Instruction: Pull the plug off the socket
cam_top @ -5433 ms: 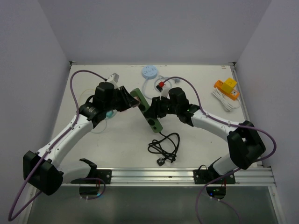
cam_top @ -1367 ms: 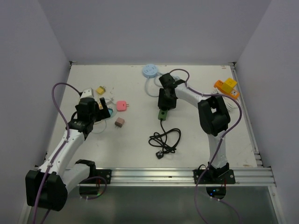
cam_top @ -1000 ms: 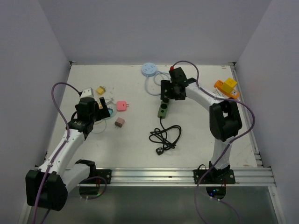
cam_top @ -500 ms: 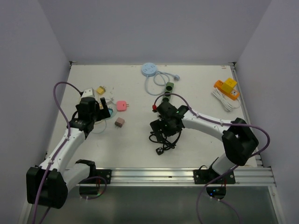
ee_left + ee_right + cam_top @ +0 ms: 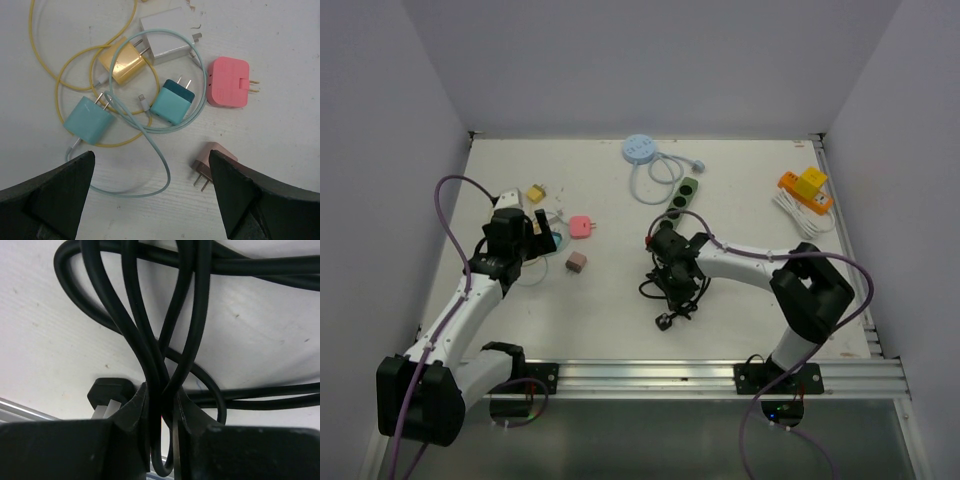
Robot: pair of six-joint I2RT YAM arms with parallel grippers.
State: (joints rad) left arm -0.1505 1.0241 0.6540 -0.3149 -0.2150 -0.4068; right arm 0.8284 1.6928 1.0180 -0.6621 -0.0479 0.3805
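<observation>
The green socket strip (image 5: 682, 193) lies at the back middle of the table, and its black cable (image 5: 672, 290) is coiled nearer the front. A black plug (image 5: 663, 320) at the cable's end lies flat on the table, apart from the strip. My right gripper (image 5: 675, 283) points down into the coil. In the right wrist view this gripper (image 5: 161, 405) is shut on two crossing loops of the black cable (image 5: 150, 340), with the plug (image 5: 107, 390) just left of the fingers. My left gripper (image 5: 151, 161) hangs open over small chargers at the left, holding nothing.
Under the left gripper lie a pink adapter (image 5: 228, 82), a brown adapter (image 5: 212, 162), teal chargers (image 5: 172, 101), a yellow charger (image 5: 124, 62) and thin cables. A round light-blue power strip (image 5: 640, 150) sits at the back. An orange and yellow block (image 5: 805, 186) with a white cord is at the right.
The right arm left the green strip at the back, came down over the cable coil and closed its fingers on the loops. The left arm has moved down over the chargers and opened its gripper.
</observation>
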